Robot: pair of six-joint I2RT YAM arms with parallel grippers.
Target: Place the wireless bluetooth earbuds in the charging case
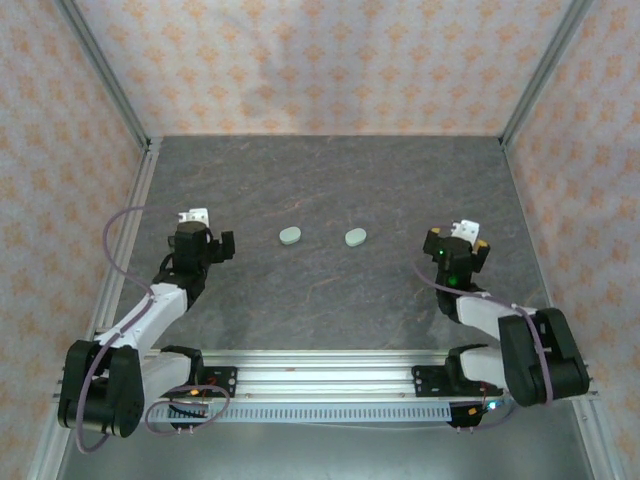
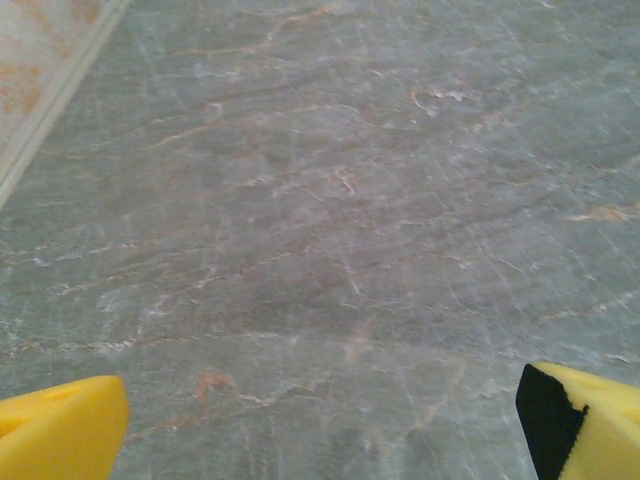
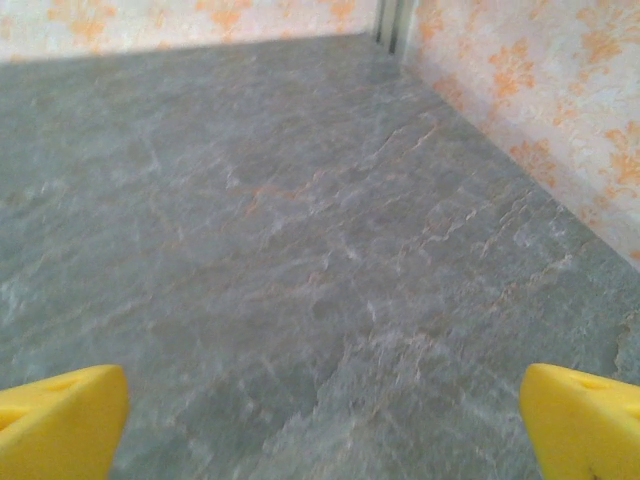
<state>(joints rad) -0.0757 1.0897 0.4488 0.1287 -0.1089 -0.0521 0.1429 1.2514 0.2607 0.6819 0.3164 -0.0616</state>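
Two pale green oval charging cases lie shut in the middle of the table, one (image 1: 290, 235) to the left of the other (image 1: 355, 237). The wireless bluetooth earbuds are out of view. My left gripper (image 1: 196, 219) is raised at the table's left, well left of the cases. It is open, and there is bare table between its yellow fingertips (image 2: 60, 432). My right gripper (image 1: 464, 233) sits at the right, clear of the right case. Its jaws also stand wide, with yellow fingertips (image 3: 60, 425) at the frame's bottom corners and nothing between them.
The dark stone-patterned table (image 1: 330, 180) is boxed in by patterned walls (image 1: 300, 60) on three sides with metal corner posts. An aluminium rail (image 1: 320, 370) carrying both arm bases runs along the near edge.
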